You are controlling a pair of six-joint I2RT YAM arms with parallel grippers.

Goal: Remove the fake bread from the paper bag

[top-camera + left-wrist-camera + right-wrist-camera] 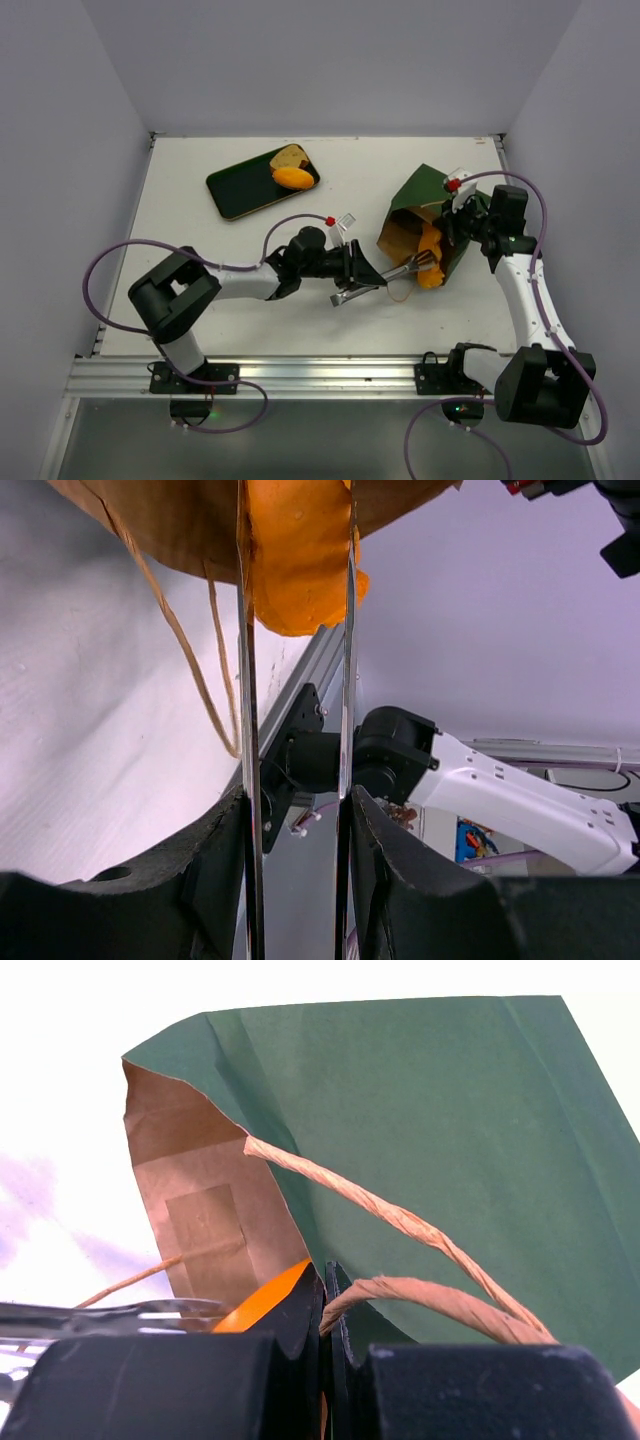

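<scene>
The paper bag (428, 192), dark green outside and brown inside, lies on its side at the right with its mouth facing left. A long orange bread piece (431, 264) sticks out of its mouth. My left gripper (362, 272) is shut on metal tongs (395, 272). In the left wrist view the tong blades (245, 680) flank the orange bread (300, 560) at the bag mouth (180, 520). My right gripper (455, 222) is shut on the bag's rim. In the right wrist view my right gripper (327, 1295) pinches the green paper (420, 1120) beside a string handle (420, 1225).
A dark green flat tray (240, 192) lies at the back left and holds an orange roll (293, 178) and a brown slice (290, 156). The bag's loose string handle (400, 296) trails on the table. Grey walls enclose the table on three sides.
</scene>
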